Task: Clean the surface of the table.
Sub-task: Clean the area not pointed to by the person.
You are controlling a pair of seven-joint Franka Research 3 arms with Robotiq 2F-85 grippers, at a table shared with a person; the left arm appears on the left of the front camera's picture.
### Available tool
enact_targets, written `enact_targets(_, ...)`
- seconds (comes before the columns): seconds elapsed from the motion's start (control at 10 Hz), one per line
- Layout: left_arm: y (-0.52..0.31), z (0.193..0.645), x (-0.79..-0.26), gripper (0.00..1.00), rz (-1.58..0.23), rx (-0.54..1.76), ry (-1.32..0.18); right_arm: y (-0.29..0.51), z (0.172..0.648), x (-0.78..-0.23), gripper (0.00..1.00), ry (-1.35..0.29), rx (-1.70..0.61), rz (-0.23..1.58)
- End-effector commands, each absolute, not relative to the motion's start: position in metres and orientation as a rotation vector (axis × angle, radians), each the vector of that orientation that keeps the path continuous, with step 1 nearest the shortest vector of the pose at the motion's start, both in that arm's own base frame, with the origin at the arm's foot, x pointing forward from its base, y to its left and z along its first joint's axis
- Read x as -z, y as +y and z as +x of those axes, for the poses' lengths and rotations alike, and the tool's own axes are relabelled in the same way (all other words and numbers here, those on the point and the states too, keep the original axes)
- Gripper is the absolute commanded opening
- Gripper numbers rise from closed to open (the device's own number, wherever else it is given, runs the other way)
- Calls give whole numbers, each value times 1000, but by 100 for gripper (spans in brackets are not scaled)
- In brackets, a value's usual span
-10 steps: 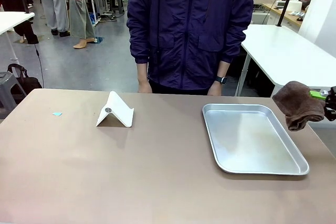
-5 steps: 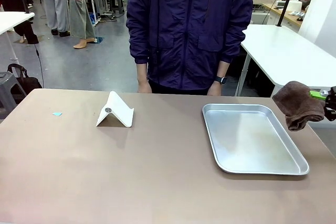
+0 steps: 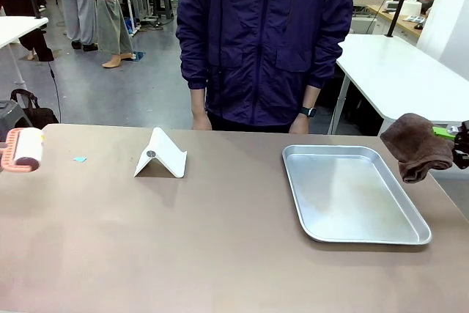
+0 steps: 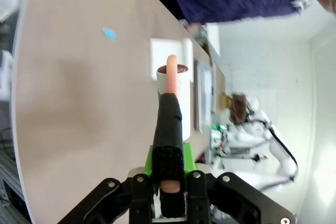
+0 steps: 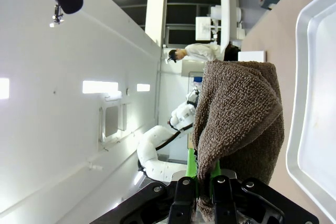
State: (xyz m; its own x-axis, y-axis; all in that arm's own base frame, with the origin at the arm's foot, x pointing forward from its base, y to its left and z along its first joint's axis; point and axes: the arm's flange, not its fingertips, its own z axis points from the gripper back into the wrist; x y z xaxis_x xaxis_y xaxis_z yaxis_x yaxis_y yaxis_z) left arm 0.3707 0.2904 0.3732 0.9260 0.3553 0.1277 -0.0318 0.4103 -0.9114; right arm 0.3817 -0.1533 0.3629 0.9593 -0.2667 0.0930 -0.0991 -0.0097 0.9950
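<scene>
The brownish table (image 3: 220,240) carries a tiny blue scrap (image 3: 79,159) near its far left. A lint roller (image 3: 23,149), with a white roll and a pink frame, hangs just above the table's left edge. In the left wrist view my left gripper (image 4: 170,184) is shut on the roller's dark handle (image 4: 169,129), and the roll (image 4: 171,80) points across the table (image 4: 79,108) past the scrap (image 4: 108,33). My right gripper (image 3: 459,144) hovers at the right edge, shut on a brown cloth (image 3: 416,146) that droops beside the tray. The same cloth (image 5: 239,119) hangs from the right gripper (image 5: 202,184).
A shiny metal tray (image 3: 352,192) lies on the right half of the table. A white folded stand (image 3: 161,154) sits left of centre at the back. A person in a dark jacket (image 3: 264,42) stands at the far edge, hands down. White tables stand behind.
The lint roller has come into the front view from the left edge. The right gripper and its cloth have stayed put.
</scene>
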Motion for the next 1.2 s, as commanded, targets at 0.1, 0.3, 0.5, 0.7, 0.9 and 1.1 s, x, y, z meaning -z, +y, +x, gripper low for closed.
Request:
enact_targets(0.1, 271, 426, -361, 22, -959, -366, -363, -152, 383, -367, 9, -290, 137, 1587)
enact_targets(0.3, 263, 468, -350, 22, -868, -387, -325, -152, 383, -367, 9, -290, 137, 1587)
enact_targets(0.5, 263, 481, -346, 22, -867, -427, -235, -152, 383, -367, 9, -290, 137, 1587)
enact_targets(0.7, 274, 483, -339, 22, -843, -506, -218, -152, 383, -367, 9, -290, 137, 1587)
enact_targets(0.9, 278, 480, -330, 22, -843, -517, -170, -152, 383, -367, 9, -290, 137, 1587)
enact_targets(1.1, 276, 478, -322, 22, -815, -501, -157, -152, 383, -367, 9, -290, 137, 1587)
